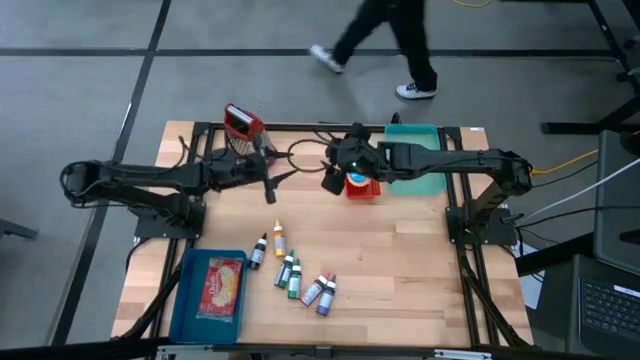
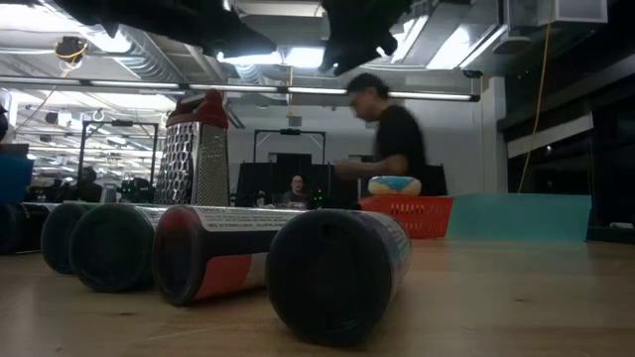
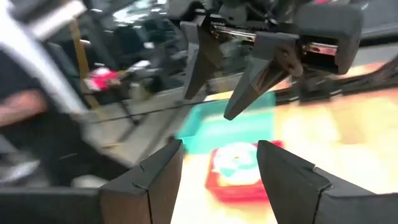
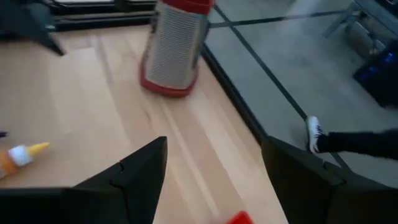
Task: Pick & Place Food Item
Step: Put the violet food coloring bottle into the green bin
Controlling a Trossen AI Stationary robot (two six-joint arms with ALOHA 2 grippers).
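Both arms reach toward mid-table: right gripper (image 1: 334,180), spread wide and empty, beside the red basket (image 1: 364,188); left gripper (image 1: 270,183) likewise agape, empty.

A light wooden table (image 1: 400,260) carries a box grater (image 1: 242,126) at the far edge, a red basket (image 1: 364,188), a teal tray (image 1: 418,160) beside it; near the front, a blue tray (image 1: 190,300) and scattered small bottles (image 1: 295,275)

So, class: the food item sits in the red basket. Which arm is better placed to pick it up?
Probably the right: its tool hangs open right beside the red basket holding the food item. The left tool, also open, is farther off.
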